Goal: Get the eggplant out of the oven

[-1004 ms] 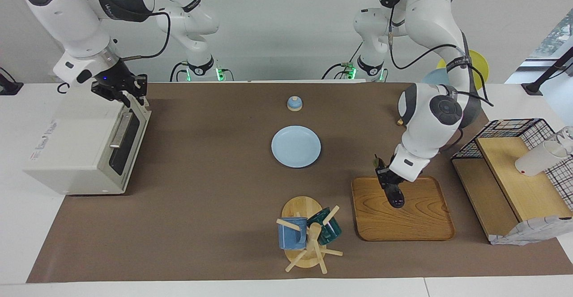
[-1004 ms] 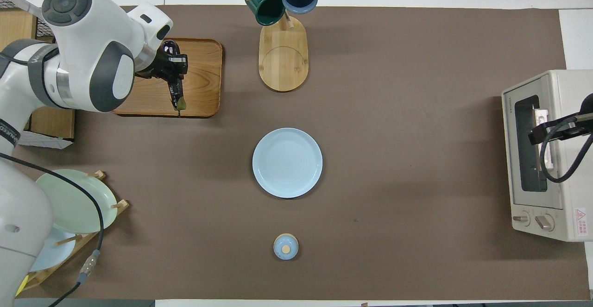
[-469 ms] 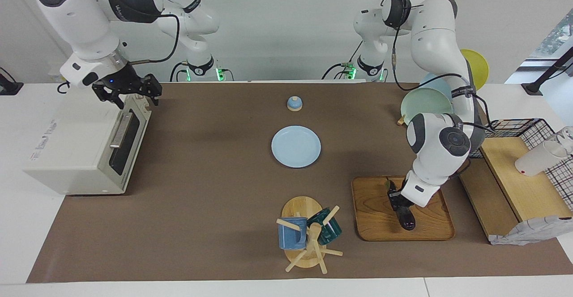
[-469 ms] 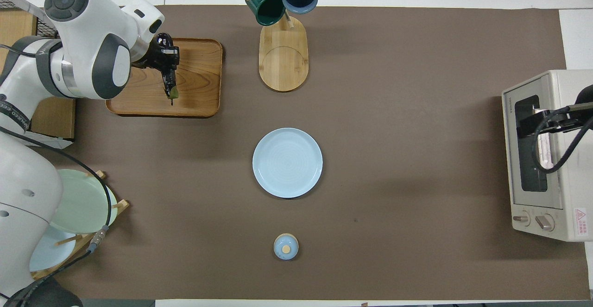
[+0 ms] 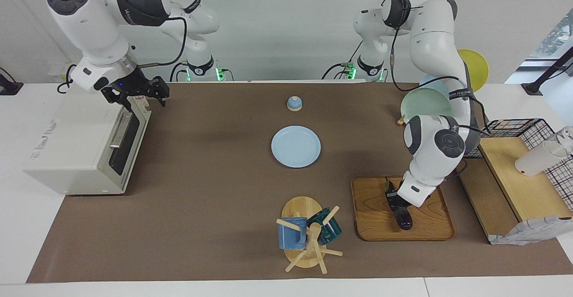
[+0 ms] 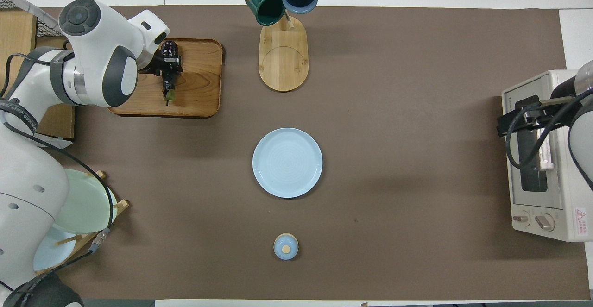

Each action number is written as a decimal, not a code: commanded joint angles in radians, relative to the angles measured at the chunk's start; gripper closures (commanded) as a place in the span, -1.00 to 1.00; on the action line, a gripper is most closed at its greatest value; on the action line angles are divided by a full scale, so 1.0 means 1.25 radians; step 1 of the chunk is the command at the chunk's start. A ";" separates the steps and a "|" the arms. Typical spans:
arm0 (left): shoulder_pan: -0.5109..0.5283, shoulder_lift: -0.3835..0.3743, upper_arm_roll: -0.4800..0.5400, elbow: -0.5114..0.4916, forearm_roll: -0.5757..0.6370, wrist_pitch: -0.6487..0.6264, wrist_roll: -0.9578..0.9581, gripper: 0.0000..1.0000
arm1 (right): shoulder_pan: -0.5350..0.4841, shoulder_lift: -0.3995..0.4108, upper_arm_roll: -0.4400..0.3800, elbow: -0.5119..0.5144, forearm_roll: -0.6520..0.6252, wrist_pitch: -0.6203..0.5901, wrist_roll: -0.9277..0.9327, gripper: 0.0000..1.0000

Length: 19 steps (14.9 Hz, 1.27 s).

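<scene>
a: where is your small glossy dark purple eggplant (image 5: 402,215) (image 6: 167,72) right now?

b: it's down on the rectangular wooden tray (image 5: 375,216) (image 6: 200,75) toward the left arm's end of the table, lying along the tray with its thin stem pointing toward the robots. your left gripper (image 5: 395,204) (image 6: 169,64) is low over the tray, and its fingers are letting go of the eggplant's body.

a: and the boxy off-white toaster oven (image 5: 80,147) (image 6: 546,159)?

b: it sits at the right arm's end of the table, well apart from the tray. its glass-windowed door with the metal bar handle looks shut.

a: where's your right gripper (image 5: 142,94) (image 6: 518,119)?

b: it hangs over the top front edge of the oven, near the middle of its length. its fingers are spread apart, with nothing between them.

a: anything else you'd see on the brown mat?

b: a round light blue plate (image 5: 296,146) (image 6: 287,162) lies in the middle, and a small blue lid with a wooden knob (image 5: 294,103) (image 6: 286,246) sits nearer to the robots than the plate. a wooden mug tree (image 5: 306,238) (image 6: 283,52) holding a blue mug and a dark teal mug stands beside the tray.
</scene>
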 commanded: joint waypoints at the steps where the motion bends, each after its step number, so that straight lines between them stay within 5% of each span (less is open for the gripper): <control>1: 0.009 -0.049 -0.007 -0.007 0.005 -0.045 0.009 -1.00 | -0.009 -0.023 0.001 -0.004 -0.009 -0.019 0.009 -1.00; 5: 0.012 -0.158 -0.006 -0.015 -0.012 -0.124 -0.022 -1.00 | -0.020 -0.036 -0.001 -0.001 0.001 -0.038 0.011 -1.00; 14: 0.048 -0.423 -0.004 -0.020 -0.011 -0.486 -0.029 -1.00 | -0.022 -0.046 -0.002 0.009 0.001 -0.036 0.003 -1.00; 19: 0.037 -0.523 -0.004 -0.117 -0.011 -0.546 -0.037 -1.00 | -0.021 -0.048 -0.002 0.009 0.000 -0.036 0.003 -1.00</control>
